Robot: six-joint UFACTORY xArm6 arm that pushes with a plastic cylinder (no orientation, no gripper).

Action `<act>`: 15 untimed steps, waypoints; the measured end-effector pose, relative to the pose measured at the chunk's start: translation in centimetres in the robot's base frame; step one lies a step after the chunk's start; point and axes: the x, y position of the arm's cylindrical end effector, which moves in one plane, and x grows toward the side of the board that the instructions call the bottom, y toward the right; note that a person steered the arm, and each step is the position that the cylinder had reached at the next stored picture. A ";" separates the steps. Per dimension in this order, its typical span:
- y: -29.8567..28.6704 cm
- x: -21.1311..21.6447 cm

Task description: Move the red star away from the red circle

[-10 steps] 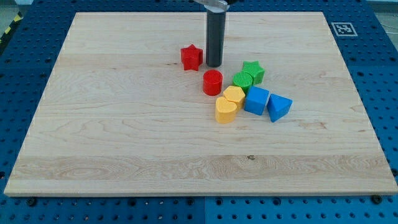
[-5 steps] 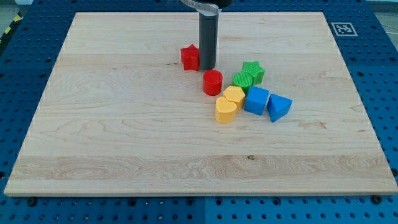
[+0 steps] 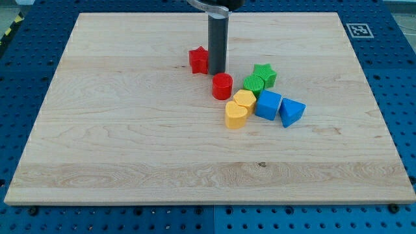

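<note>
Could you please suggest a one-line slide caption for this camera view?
My tip touches the red star on its right side, just above the red circle.

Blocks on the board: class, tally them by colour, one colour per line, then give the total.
Red: 2, star and circle
Green: 2, star and a rounded one
Yellow: 2, one behind the other
Blue: 2, cube and triangle
Total: 8
</note>
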 end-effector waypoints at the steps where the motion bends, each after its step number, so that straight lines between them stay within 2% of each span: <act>1: -1.4 -0.5; 5: -3.5 -3.3; 8: -9.9 -4.3; 12: -10.6 -6.9; 15: -9.1 -8.8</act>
